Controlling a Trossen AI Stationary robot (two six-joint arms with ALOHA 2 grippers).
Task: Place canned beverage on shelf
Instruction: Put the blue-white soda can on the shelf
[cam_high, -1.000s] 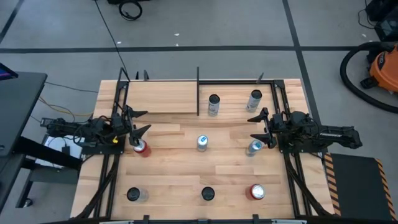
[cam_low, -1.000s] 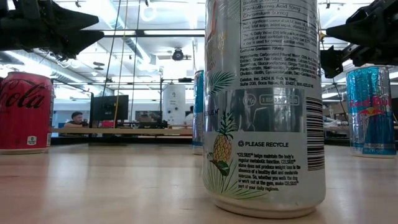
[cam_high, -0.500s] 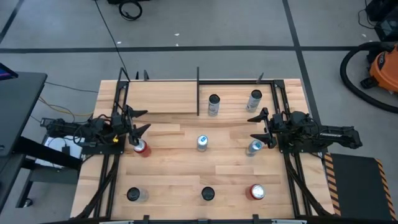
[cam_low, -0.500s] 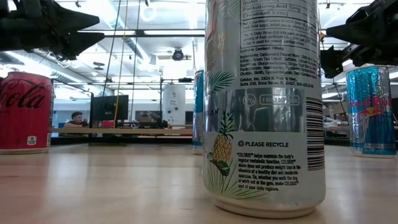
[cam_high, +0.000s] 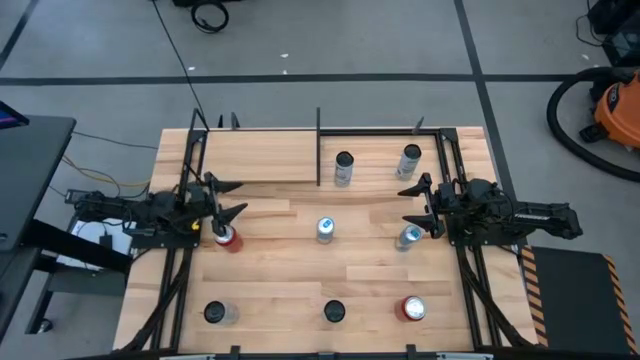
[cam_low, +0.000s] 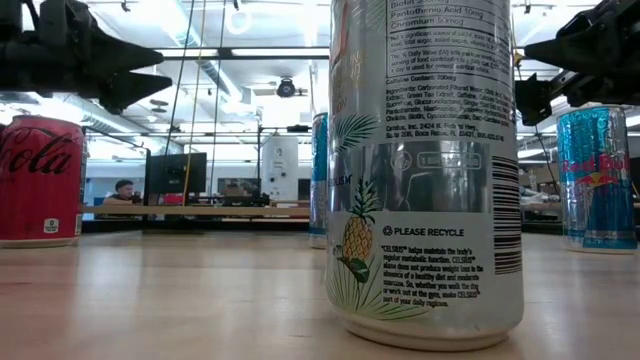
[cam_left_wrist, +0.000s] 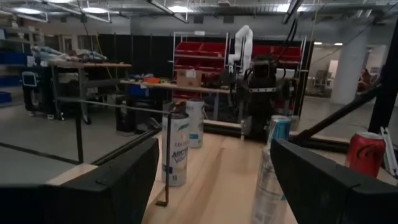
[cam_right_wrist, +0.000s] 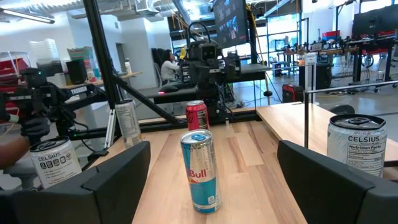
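The table is pale butcher-block wood in glued strips, smooth with a soft satin sheen. The shelf at the far side is a paler wood board, matt, framed by thin black metal uprights. The Celsius can nearest the low camera is glossy silvery metal with printed label art; the Coca-Cola can is glossy red metal, the Red Bull can shiny blue and silver. The left gripper and right gripper look like matt black plastic.
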